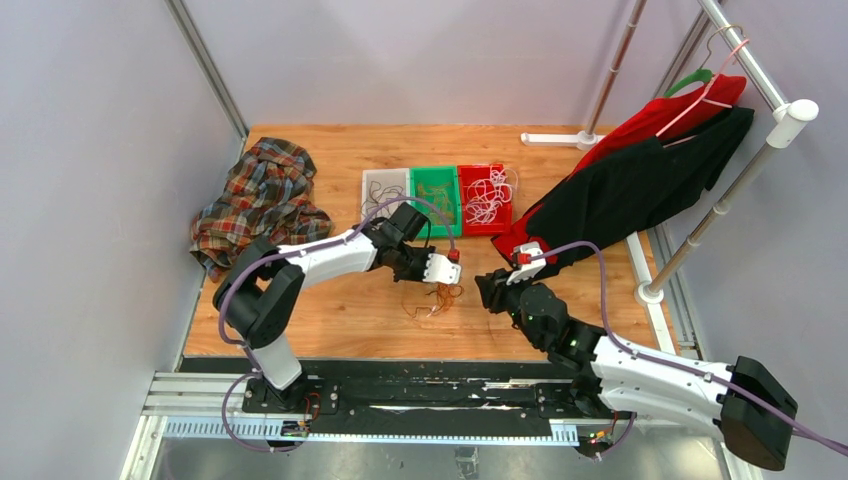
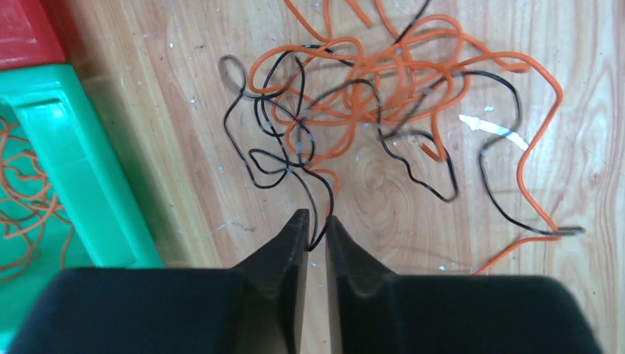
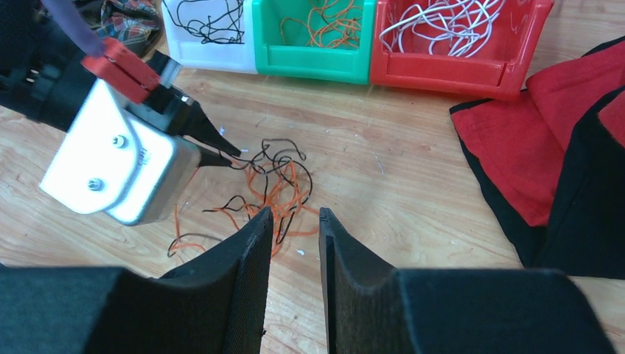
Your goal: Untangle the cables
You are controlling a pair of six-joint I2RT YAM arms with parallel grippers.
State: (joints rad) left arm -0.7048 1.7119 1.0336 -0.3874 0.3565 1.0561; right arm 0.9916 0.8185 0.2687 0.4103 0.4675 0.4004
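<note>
The cables (image 1: 435, 298) lie in a loose tangle of orange and black strands on the wooden table, seen close in the left wrist view (image 2: 383, 96) and in the right wrist view (image 3: 273, 184). My left gripper (image 2: 315, 221) is at the heap's back left edge, closing on a loop of black cable between its tips; the right wrist view shows the same gripper (image 3: 230, 156) from the side. My right gripper (image 3: 295, 215) stands open just short of the heap on its other side, with nothing between the fingers. From above, the two grippers (image 1: 445, 283) (image 1: 490, 290) face each other across the heap.
Three bins stand behind the heap: white (image 3: 206, 51) with black wires, green (image 3: 309, 63) with orange wires, red (image 3: 442, 74) with white wires. A plaid shirt (image 1: 262, 195) lies at the back left. A red and black garment (image 1: 640, 180) hangs from a rack on the right.
</note>
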